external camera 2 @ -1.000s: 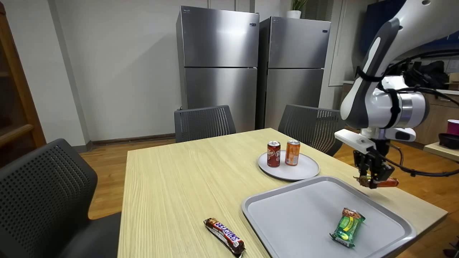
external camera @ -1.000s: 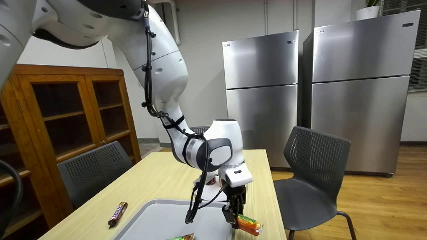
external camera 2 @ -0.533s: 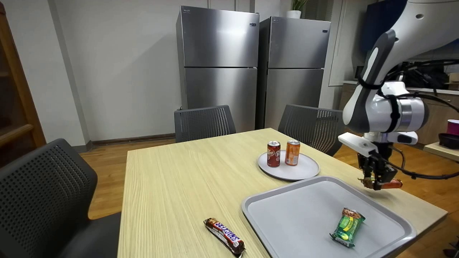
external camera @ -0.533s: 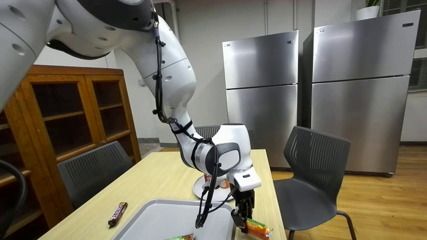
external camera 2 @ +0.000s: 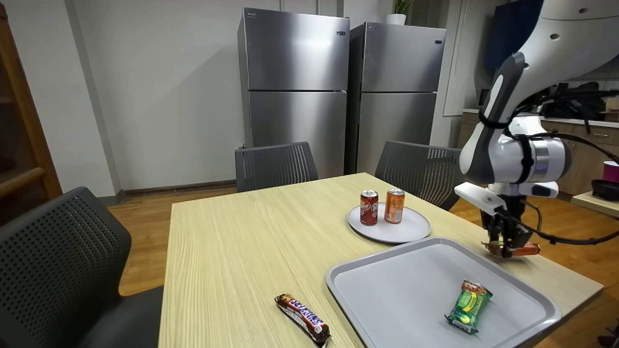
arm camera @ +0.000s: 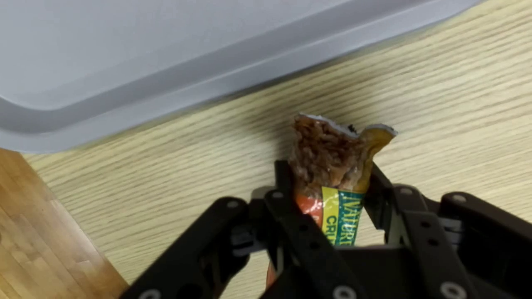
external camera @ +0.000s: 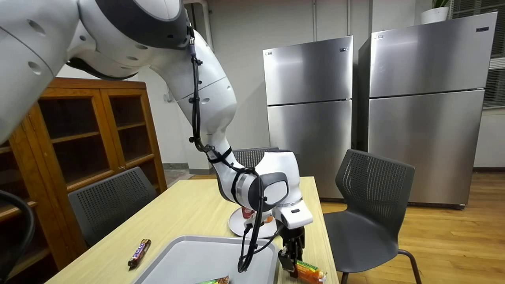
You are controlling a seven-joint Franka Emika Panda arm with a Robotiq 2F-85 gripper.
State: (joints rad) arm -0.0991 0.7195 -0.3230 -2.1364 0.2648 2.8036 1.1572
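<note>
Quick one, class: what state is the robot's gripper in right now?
Gripper: closed, holding the orange-wrapped snack bar.

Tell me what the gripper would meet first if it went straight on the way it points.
Most likely the tabletop: the gripper, holding the orange bar, points down at it beside the gray tray. Whether the bar or fingertips already touch it is unclear.

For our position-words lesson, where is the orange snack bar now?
In the wrist view, the orange snack bar is just right of centre, held in the end effector; both exterior views show it just outside the gray tray.
</note>
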